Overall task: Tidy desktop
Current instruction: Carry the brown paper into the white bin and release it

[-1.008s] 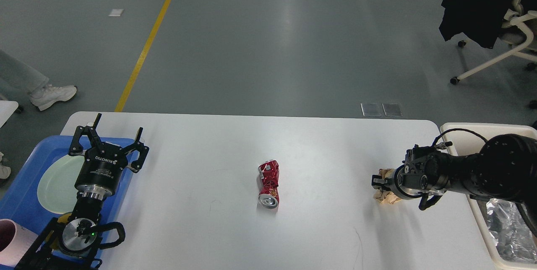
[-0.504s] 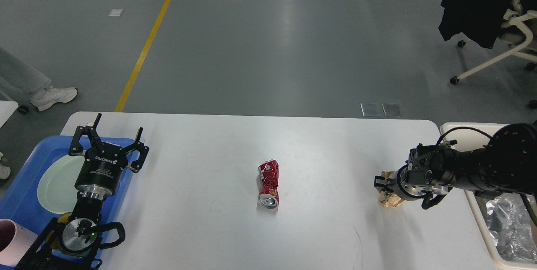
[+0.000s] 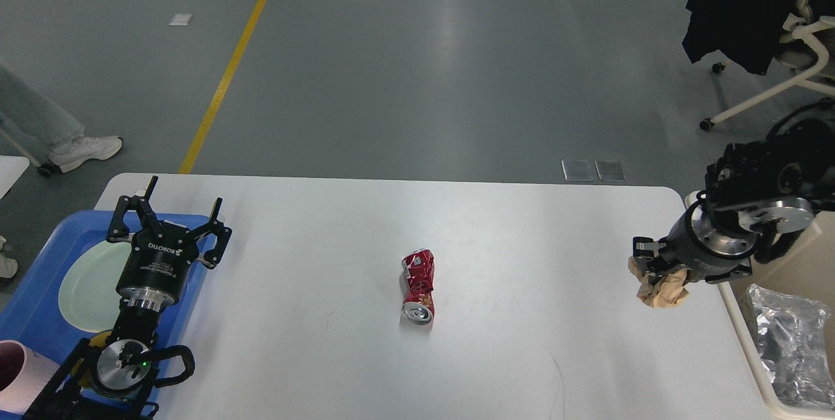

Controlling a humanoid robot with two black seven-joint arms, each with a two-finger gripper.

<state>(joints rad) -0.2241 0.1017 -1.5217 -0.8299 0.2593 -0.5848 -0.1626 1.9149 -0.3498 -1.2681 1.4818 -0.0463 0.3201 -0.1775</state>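
Far left, a blue tray (image 3: 39, 315) overlaps the desktop's left edge, with a pale green plate (image 3: 88, 286) lying in it and a pink cup (image 3: 14, 374) at the bottom corner. Over the tray's right rim hangs the left gripper (image 3: 171, 214), fingers spread wide, nothing between them, touching nothing that can be seen. Its black body carries white lettering, and the arm runs down to the lower left corner.

On to the desktop (image 3: 313, 244), the big white top with rounded corners that fills the middle of the view, its far edge running against the grey floor. A crushed red can (image 3: 417, 286) lies on its side near the centre, silver end toward the near edge, well apart from both arms. There is wide bare surface on either side of it and in front of it.

Over at the right, the right gripper (image 3: 652, 267) is pinching a crumpled brown paper wad (image 3: 662, 289), which bulges out below the fingers close to the desktop's right edge; the wad is clear of the surface. Just past that edge sits a cream bin (image 3: 737, 322) with crinkled silver foil (image 3: 783, 342) inside. The right arm rises over the bin's far end. Beyond, on the floor, a white chair (image 3: 783, 81) draped in black cloth.
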